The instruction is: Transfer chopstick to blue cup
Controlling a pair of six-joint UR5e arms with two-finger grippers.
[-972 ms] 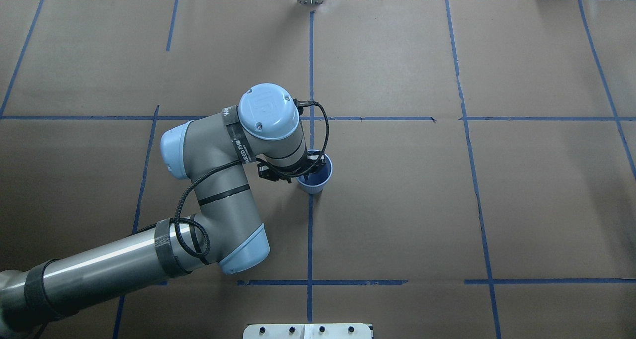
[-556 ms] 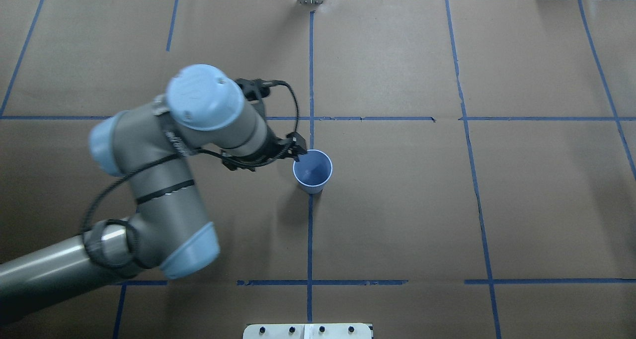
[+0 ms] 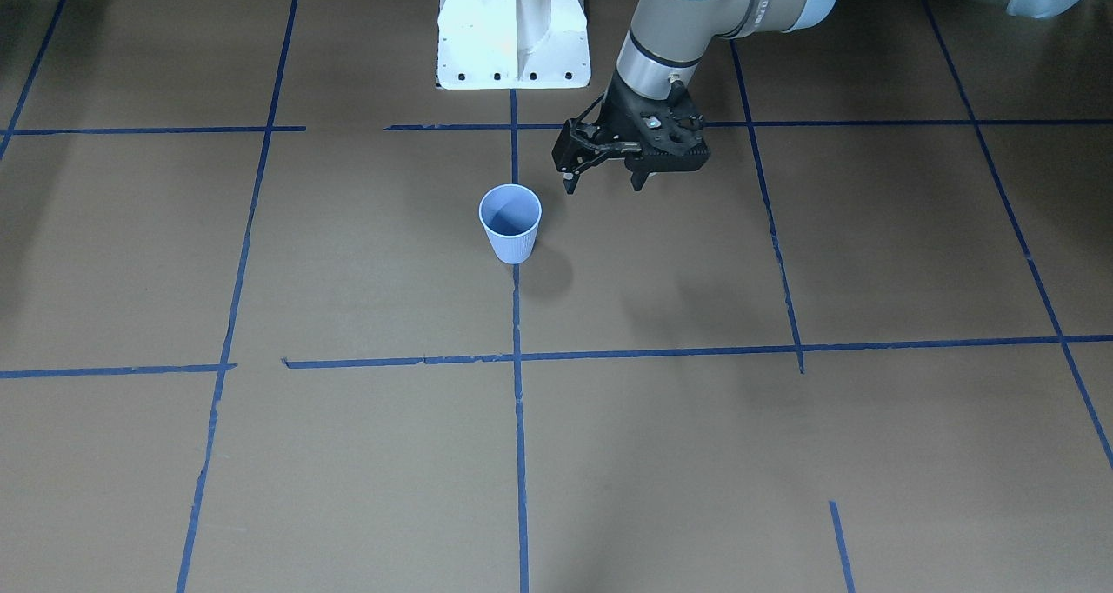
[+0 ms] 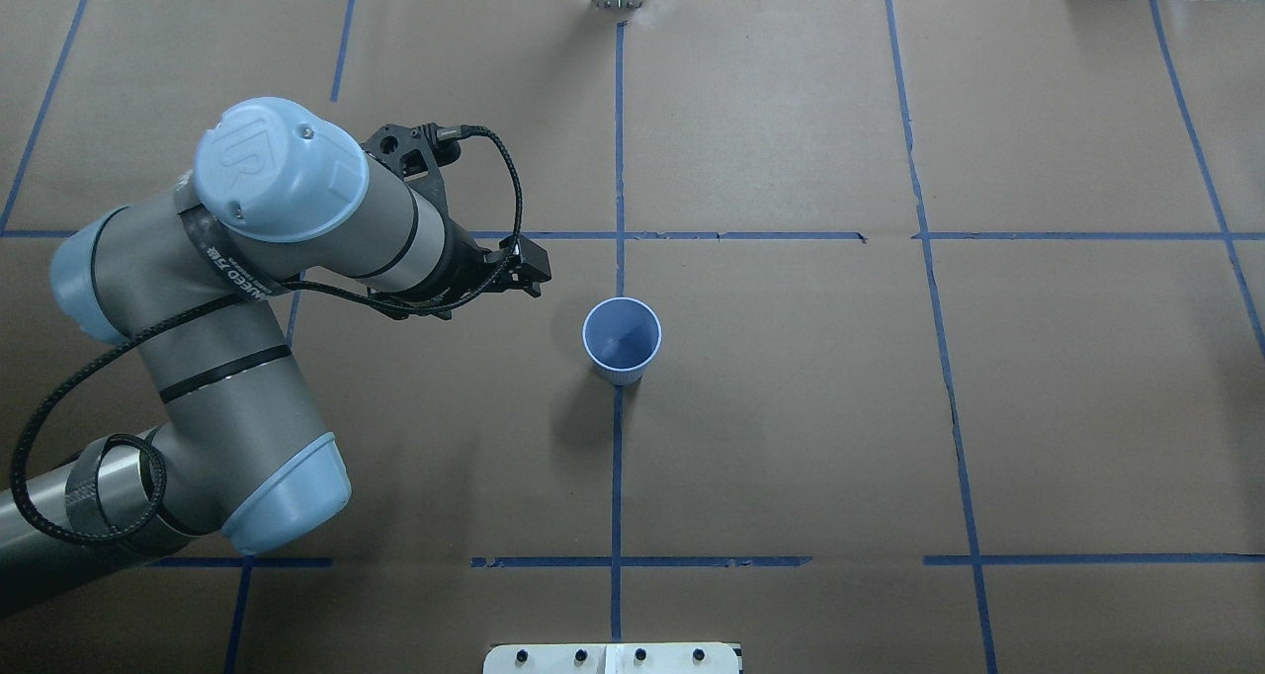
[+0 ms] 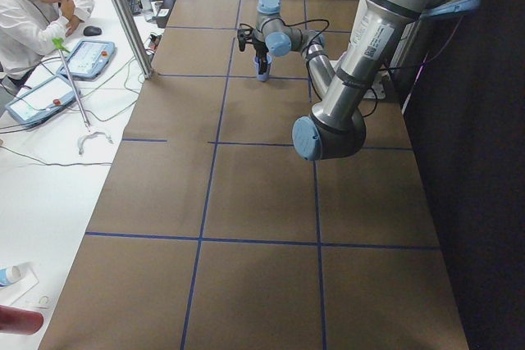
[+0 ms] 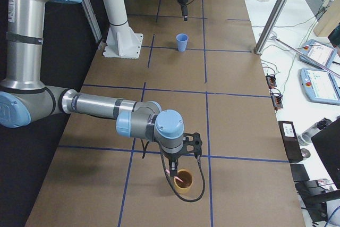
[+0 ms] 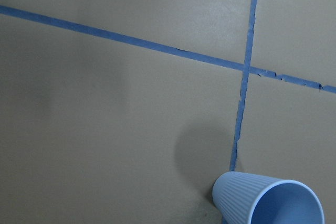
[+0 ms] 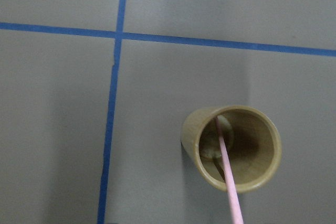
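Note:
The blue cup (image 4: 622,343) stands upright at the table's middle, on a blue tape line; it also shows in the front view (image 3: 510,223) and the left wrist view (image 7: 268,204). It looks empty. My left gripper (image 3: 603,182) hangs open and empty above the table, apart from the cup, on the cup's left in the overhead view (image 4: 529,269). The pink chopstick (image 8: 228,177) leans in a tan cup (image 8: 231,148) and runs out of the right wrist view's bottom edge. My right gripper (image 6: 173,175) hangs just over that tan cup (image 6: 184,181); I cannot tell whether it is open or shut.
The white robot base (image 3: 513,28) stands at the table's near edge behind the blue cup. Blue tape lines mark a grid on the brown table cover. An operator (image 5: 37,6) sits at a side table with pendants and cables. A metal post (image 6: 276,11) stands at the far edge.
My left arm has swung away from the blue cup, to the left in the overhead view; its gripper was over the cup's rim and is apart from it now. The cup has not moved.

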